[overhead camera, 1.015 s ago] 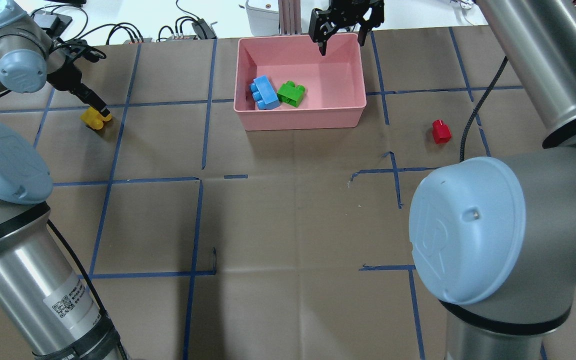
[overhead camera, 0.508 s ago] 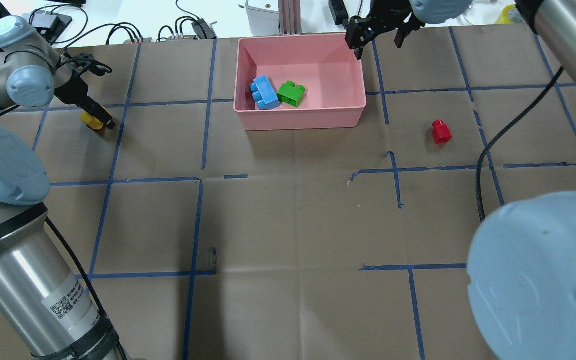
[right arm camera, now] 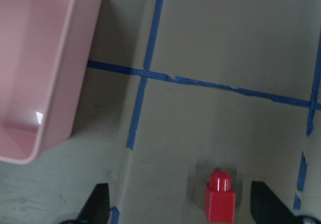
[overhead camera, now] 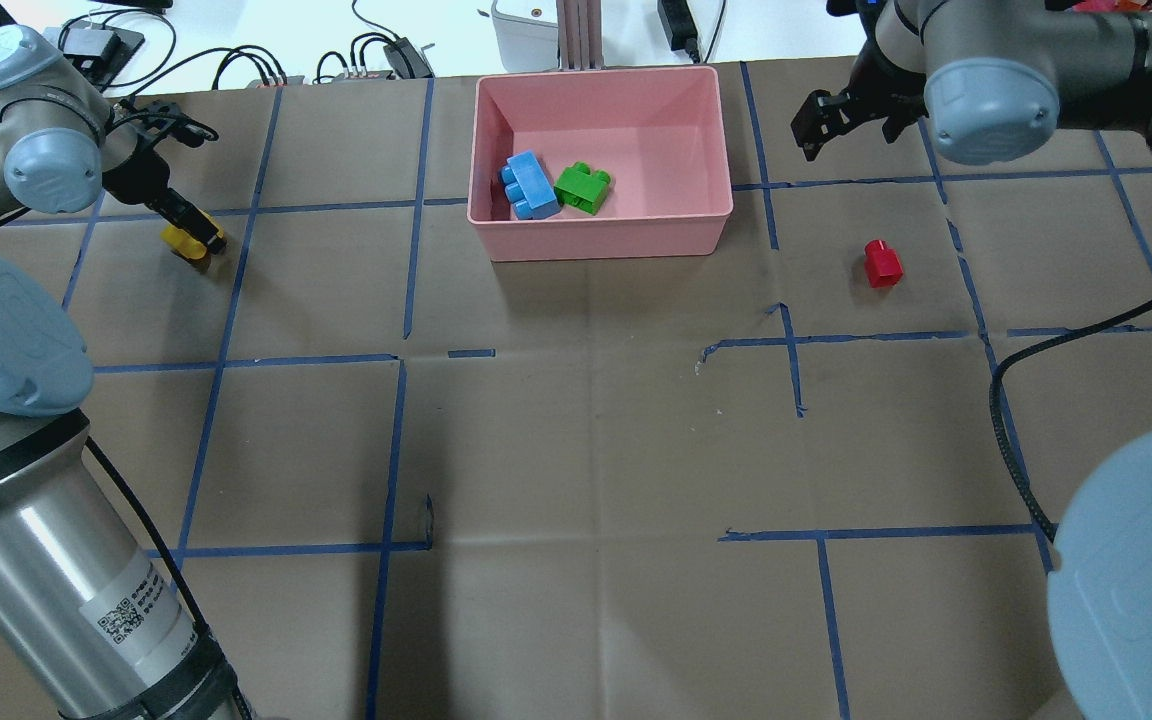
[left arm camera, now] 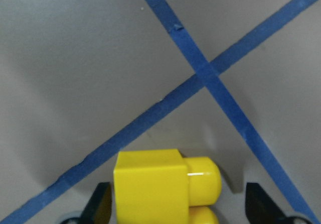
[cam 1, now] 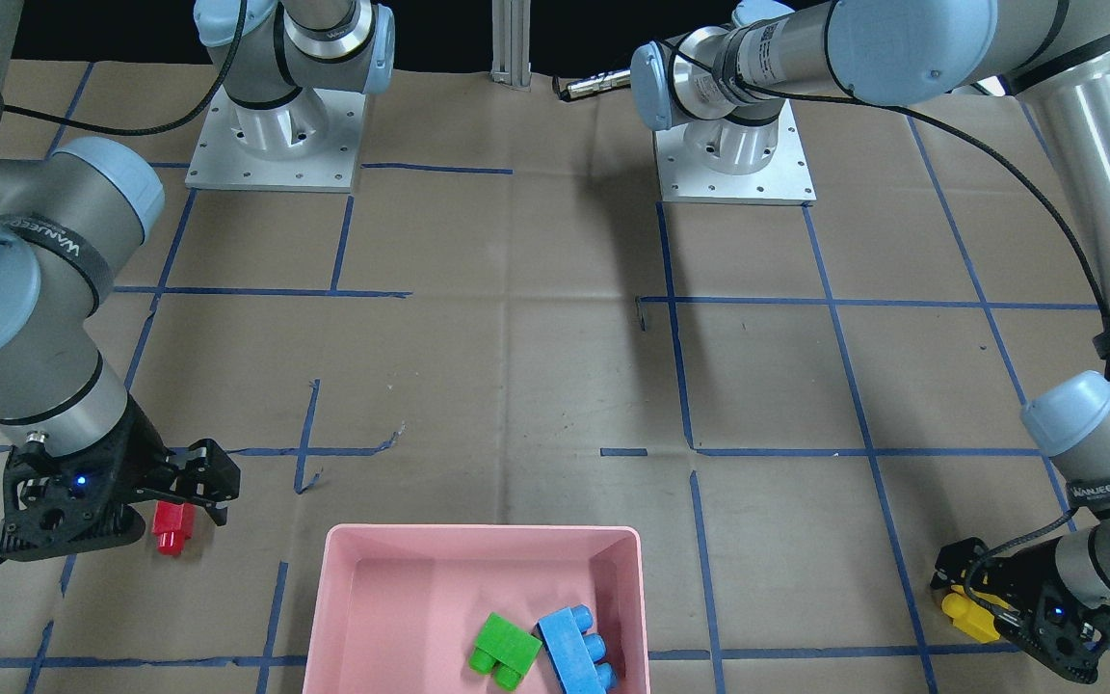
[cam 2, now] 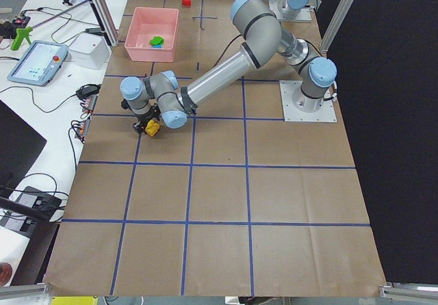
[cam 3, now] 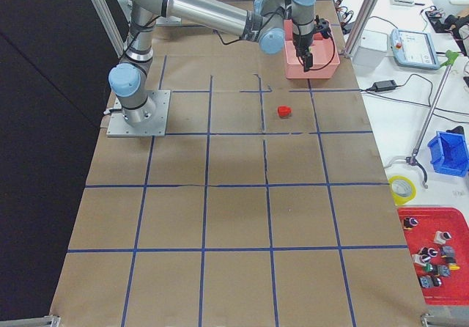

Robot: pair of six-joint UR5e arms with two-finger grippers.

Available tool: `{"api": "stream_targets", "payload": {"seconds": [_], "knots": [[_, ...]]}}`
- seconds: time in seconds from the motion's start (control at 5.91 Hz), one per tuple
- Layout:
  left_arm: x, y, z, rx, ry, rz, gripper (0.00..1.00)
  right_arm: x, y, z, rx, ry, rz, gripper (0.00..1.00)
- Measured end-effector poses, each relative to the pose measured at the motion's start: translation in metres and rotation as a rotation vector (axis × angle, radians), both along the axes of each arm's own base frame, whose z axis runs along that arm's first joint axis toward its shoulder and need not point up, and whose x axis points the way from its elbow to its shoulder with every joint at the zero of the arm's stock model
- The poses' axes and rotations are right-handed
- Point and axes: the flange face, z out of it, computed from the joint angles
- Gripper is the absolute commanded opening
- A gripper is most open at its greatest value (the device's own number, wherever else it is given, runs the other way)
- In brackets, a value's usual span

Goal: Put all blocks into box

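Observation:
The pink box (overhead camera: 598, 238) stands at the table's far middle with the blue brick (overhead camera: 529, 184) and the green brick (overhead camera: 582, 187) lying inside it. The yellow brick (overhead camera: 186, 240) lies on the table at the far left. My left gripper (overhead camera: 194, 236) is down at it, and its open jaws straddle the yellow brick (left arm camera: 150, 184) with a gap on the stud side. The red brick (overhead camera: 881, 263) lies on the table to the right of the box. My right gripper (overhead camera: 851, 130) hangs open and empty above the table beyond it; the red brick (right arm camera: 219, 201) shows between its fingers, lower down.
Blue tape lines (overhead camera: 406, 200) cross the brown paper that covers the table (overhead camera: 576, 450). Cables and small devices (overhead camera: 376, 55) lie beyond the far edge. Both arm bases (cam 1: 733, 145) stand at the robot's side of the table.
My right gripper has moved right, from over the box's far wall to over the table beyond the red brick. My left gripper has stayed at the yellow brick, only shifting a little.

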Motion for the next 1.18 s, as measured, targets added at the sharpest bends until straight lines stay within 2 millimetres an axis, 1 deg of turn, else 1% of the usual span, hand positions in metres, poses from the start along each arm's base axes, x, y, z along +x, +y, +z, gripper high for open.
{"api": "stream_targets", "payload": {"seconds": [0.17, 0.34, 0.51, 0.68, 0.85, 1.02, 1.18], "knots": [[0.0, 0.0, 0.0, 0.0, 0.0, 0.0, 0.76, -0.027, 0.013, -0.034, 0.029, -0.002, -0.03, 0.99], [0.001, 0.0, -0.001, -0.002, 0.0, -0.001, 0.5, -0.044, 0.023, -0.061, 0.033, 0.002, -0.051, 0.99], [0.001, -0.001, 0.001, -0.009, -0.006, -0.001, 0.26, -0.054, 0.025, -0.087, 0.055, 0.002, -0.069, 0.98], [0.003, -0.003, 0.004, -0.018, -0.015, 0.002, 0.09, -0.061, 0.024, -0.113, 0.083, -0.003, -0.085, 0.97], [0.004, -0.005, 0.009, -0.028, -0.024, 0.003, 0.0, -0.064, 0.024, -0.129, 0.097, -0.006, -0.101, 0.91], [0.004, -0.009, 0.023, -0.047, -0.034, 0.013, 0.0, -0.064, 0.026, -0.137, 0.105, -0.011, -0.123, 0.7], [0.004, -0.014, 0.053, -0.075, -0.045, 0.049, 0.0, -0.064, 0.027, -0.139, 0.108, -0.014, -0.143, 0.57]]}}
